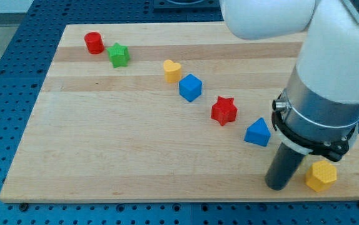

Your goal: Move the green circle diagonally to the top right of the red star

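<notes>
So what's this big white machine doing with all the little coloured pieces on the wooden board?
It is a robot arm that pushes small blocks around with a dark rod. Right now my tip rests near the board's bottom right, just left of the yellow hexagonal block and below the blue triangular block. The red star block sits further up and left. The job concerns a green circle, but none shows; the only green piece visible is the green star block, far off at top left.

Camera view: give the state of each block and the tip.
Red cylinder, upright.
Green star, lying flat.
Yellow heart, lying flat.
Blue cube, resting flat.
Red star, lying flat.
Blue triangle, lying flat.
Yellow hexagon, flat, untouched.
My tip, down on board, just left of yellow hexagon.
Green circle, not visible.
</notes>
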{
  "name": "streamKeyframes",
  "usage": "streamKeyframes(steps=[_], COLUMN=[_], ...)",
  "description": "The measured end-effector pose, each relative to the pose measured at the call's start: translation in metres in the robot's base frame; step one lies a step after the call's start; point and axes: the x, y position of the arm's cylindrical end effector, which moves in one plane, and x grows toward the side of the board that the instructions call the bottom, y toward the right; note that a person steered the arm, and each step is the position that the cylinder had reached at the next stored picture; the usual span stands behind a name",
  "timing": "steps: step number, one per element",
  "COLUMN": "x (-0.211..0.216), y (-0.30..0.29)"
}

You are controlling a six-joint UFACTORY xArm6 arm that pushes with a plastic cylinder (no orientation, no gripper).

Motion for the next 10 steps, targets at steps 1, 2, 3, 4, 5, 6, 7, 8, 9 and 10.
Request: streamKeyframes(steps=[1, 2, 3, 4, 5, 6, 7, 8, 9, 10], x=[-0.003, -0.003, -0.003, -0.003, -0.016, -0.034, -0.036, -0.036, -0.036, -0.036], y=[-0.001, -0.001, -0.016, -0.018, -0.034, -0.048, -0.049, -0.051, -0.051, -0.059])
